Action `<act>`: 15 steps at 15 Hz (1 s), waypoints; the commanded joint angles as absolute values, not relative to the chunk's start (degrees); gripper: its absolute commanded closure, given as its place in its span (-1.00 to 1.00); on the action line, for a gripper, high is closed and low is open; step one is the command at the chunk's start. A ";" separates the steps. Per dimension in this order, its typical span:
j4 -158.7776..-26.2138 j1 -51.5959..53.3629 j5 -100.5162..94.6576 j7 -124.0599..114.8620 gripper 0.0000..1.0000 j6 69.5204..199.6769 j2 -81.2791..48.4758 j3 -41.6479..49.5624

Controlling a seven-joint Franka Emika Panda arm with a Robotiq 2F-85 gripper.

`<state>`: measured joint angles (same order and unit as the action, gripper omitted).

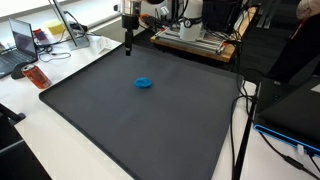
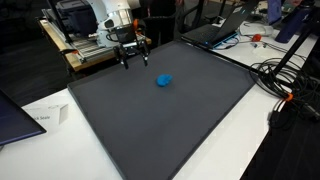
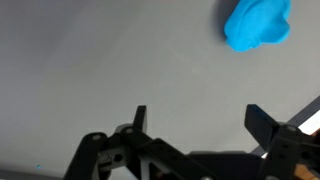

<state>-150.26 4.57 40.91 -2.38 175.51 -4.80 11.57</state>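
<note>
Starting at the left of an exterior view, a laptop (image 1: pixel 22 40) sits open on the white table (image 1: pixel 20 130), off the edge of the dark mat (image 1: pixel 150 130) that covers most of the top. Next comes my tool (image 1: pixel 128 50), hanging over the mat near its far edge with its fingers pointing down. They stand wide apart and hold nothing. A little further right, and nearer the mat's middle, lies the blue lump (image 1: pixel 144 83). It rests flat on the mat, near my tool but clear of it. At the right edge, cables (image 1: pixel 240 120) trail down past the mat.

In the wrist view my tool (image 3: pixel 199 118) shows both fingers spread, with bare grey mat (image 3: pixel 100 60) between them. The blue lump (image 3: pixel 257 24) sits in the upper right corner, beyond the right-hand finger and not touching it.
</note>
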 commanded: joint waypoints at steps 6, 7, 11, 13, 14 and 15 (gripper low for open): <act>-138.33 17.39 1.00 -30.18 -1.00 160.32 -9.27 23.55; -136.46 18.36 -3.66 -33.20 -1.00 157.35 -8.94 23.58; -129.03 14.05 -12.40 -35.92 -1.00 144.92 -9.25 13.85; -125.86 12.57 -11.80 -33.50 -1.00 139.88 -10.42 9.75; -124.51 12.12 -12.36 -33.44 -1.00 137.77 -11.12 8.38; -123.17 11.68 -12.33 -32.93 -1.00 135.82 -11.90 7.06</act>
